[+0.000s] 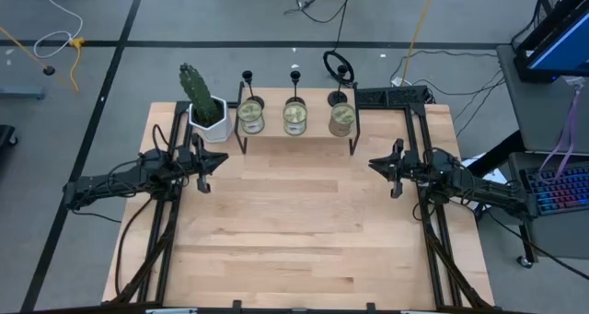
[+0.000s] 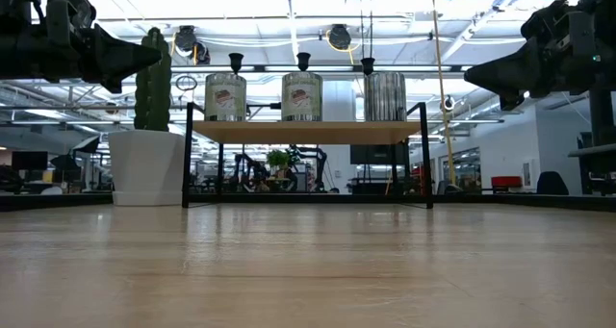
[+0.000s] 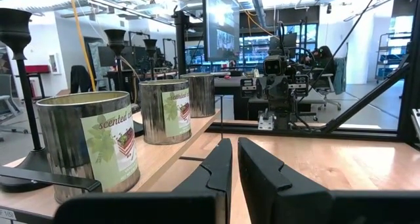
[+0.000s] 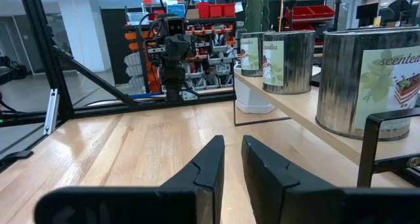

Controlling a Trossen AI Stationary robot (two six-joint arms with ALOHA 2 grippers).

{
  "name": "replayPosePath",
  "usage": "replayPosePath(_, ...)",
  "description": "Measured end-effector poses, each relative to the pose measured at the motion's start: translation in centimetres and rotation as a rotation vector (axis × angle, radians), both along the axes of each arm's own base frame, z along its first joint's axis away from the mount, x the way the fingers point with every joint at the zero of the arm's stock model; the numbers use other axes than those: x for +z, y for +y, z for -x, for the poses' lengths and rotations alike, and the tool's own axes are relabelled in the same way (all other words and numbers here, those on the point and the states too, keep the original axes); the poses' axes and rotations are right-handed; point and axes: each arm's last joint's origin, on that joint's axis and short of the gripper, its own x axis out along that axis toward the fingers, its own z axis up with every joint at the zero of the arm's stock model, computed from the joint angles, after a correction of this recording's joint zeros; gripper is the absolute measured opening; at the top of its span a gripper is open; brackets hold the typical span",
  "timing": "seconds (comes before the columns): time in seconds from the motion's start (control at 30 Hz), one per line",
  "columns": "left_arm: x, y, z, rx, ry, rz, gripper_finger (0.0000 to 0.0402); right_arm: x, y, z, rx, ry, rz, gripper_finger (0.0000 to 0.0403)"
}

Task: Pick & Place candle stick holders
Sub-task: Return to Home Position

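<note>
candle stick holders point(image 2: 303, 62), bases hidden bhd tins point(image 2: 301, 97), low view, nearest holder point(image 3: 16, 27) edge-cut, L wrist view

I log a shelf point(image 1: 272, 135) at the far edge of the table point(image 1: 294, 231), with a potted cactus point(image 1: 204, 107) beside its left end. On the shelf stand three candle tins point(image 1: 295, 118) in a row, with the candle stick holders point(image 1: 295, 75) one behind each.

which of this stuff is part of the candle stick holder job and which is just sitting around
job: three candle stick holders at the back of the shelf; left gripper and right gripper, waiting at the table sides

lying about: three scented candle tins; cactus in a white pot
</note>
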Motion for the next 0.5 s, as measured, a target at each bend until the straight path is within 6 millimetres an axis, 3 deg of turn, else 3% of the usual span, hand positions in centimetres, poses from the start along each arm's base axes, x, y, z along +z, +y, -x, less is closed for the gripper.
replayPosePath(0.5,0.04,0.0,-0.02,0.0,-0.003,0.0,0.0031,0.0,0.0,0.0,0.0,0.0,0.0,0.0045)
